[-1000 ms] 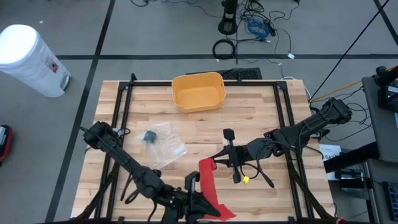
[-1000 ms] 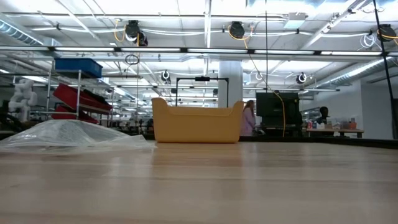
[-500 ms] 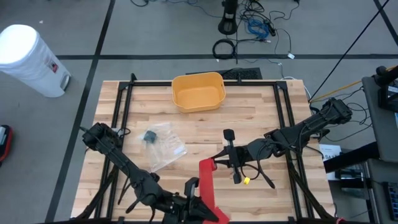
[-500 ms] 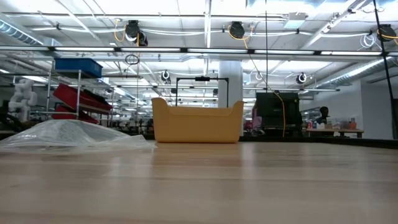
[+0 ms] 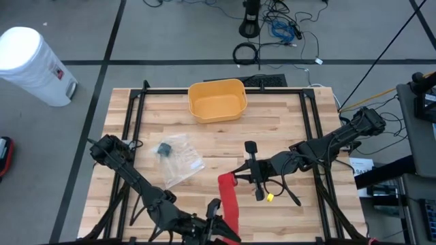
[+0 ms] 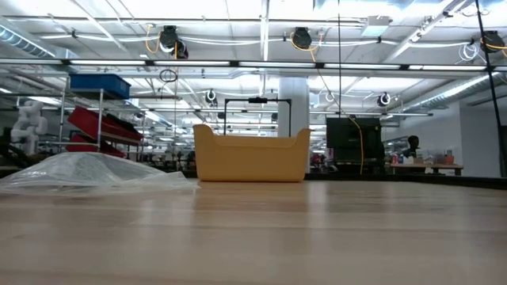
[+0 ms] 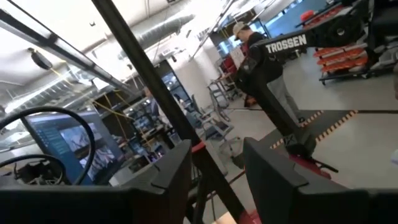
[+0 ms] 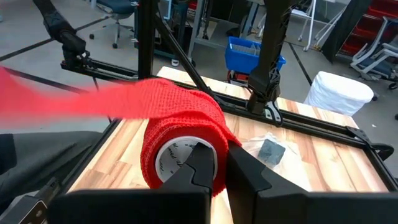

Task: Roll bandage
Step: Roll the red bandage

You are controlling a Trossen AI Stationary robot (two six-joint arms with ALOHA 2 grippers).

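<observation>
Bandage [image 5: 227, 197], a red strip running from its roll at mid-table toward the near edge, hangs in a narrower line than a second ago, when its tail fanned out wide beside the left gripper [image 5: 214, 228]. That gripper, high above the table's front edge, has spread its fingers [image 7: 273, 171] apart over the last second; the left wrist view shows a clear gap between them with only room background in it, so it appears to have let the free end go. The right gripper [image 8: 222, 163] has not shifted: its fingers are pinched close together on the cardboard core of the roll [image 8: 180, 152], holding it above the wooden table [image 5: 286, 122]. A yellow bin [image 5: 216, 99] and a clear plastic bag [image 5: 176, 158] lie well apart from the work. With the tail apparently released and slack, the next wrap likely calls for re-gripping the strip nearer the roll; until then the loose end could unwind.
</observation>
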